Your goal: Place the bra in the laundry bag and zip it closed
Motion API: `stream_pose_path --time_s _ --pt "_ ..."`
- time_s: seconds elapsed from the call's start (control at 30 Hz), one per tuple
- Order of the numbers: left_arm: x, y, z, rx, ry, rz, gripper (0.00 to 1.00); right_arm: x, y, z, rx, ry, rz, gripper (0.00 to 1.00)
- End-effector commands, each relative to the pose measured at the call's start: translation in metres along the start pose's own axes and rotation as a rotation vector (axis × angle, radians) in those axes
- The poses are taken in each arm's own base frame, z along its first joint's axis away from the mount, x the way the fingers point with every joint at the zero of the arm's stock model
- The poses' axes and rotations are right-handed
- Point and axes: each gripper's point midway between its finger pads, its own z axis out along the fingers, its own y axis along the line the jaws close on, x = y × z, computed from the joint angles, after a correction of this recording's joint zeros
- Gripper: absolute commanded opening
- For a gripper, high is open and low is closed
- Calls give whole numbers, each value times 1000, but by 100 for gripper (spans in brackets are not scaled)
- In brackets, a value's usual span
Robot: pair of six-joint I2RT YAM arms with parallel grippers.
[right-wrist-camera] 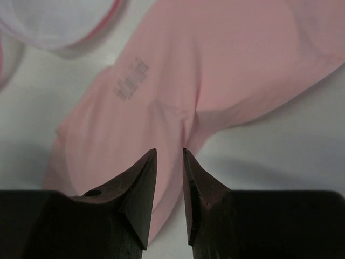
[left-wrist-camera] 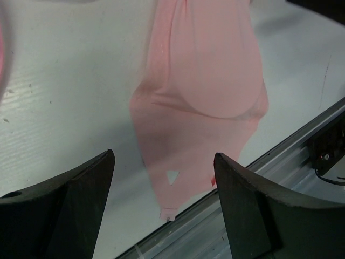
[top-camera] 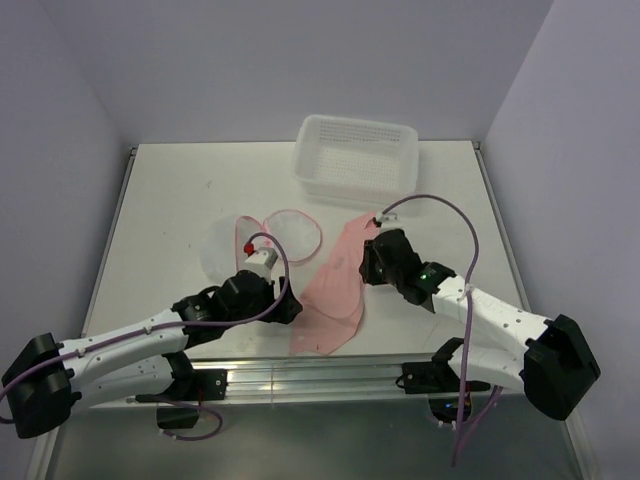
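The light-pink bra (top-camera: pixel 335 290) lies stretched from the table's middle toward the front edge. It also shows in the left wrist view (left-wrist-camera: pixel 205 70) and the right wrist view (right-wrist-camera: pixel 215 59). The laundry bag (top-camera: pixel 262 240) lies open to its left, two round mesh halves with pink rims; one half shows in the right wrist view (right-wrist-camera: pixel 54 21). My right gripper (top-camera: pixel 368 268) (right-wrist-camera: pixel 170 151) is opening above a fold at the bra's far right edge, which is raised a little off the table. My left gripper (top-camera: pixel 290 305) (left-wrist-camera: pixel 163 155) is open and empty just above the bra's near end.
A white perforated plastic basket (top-camera: pixel 355 155) stands at the back right. The metal rail of the table's front edge (left-wrist-camera: pixel 280 145) runs right beside the bra's near tip. Grey walls close in the table on three sides.
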Motion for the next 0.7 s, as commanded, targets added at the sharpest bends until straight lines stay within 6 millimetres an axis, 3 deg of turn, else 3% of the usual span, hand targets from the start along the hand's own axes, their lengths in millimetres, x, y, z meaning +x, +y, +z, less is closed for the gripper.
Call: stream_pose_path --time_s 0.0,0.07,0.17,0.23,0.33,0.5,0.6,0.67 --pt "1 -4 -5 -4 -12 -39 81 6 16 3 -80 -18 73 34" --pt "11 -3 -8 -14 15 -47 80 17 12 7 -76 -8 86 45" --pt "24 -1 -11 -27 48 -67 79 30 10 14 -69 16 93 53" --pt "32 1 -10 -40 74 -76 78 34 8 21 -58 21 90 53" --pt "48 2 -9 -64 121 -78 77 38 6 34 -34 46 58 45" --pt "68 3 -8 -118 170 -62 73 26 17 52 -45 44 13 14" --pt "79 5 -8 -152 196 -56 72 28 26 52 -83 62 -8 12" --pt "86 7 -8 -166 208 -53 70 27 36 42 -133 56 -31 14"
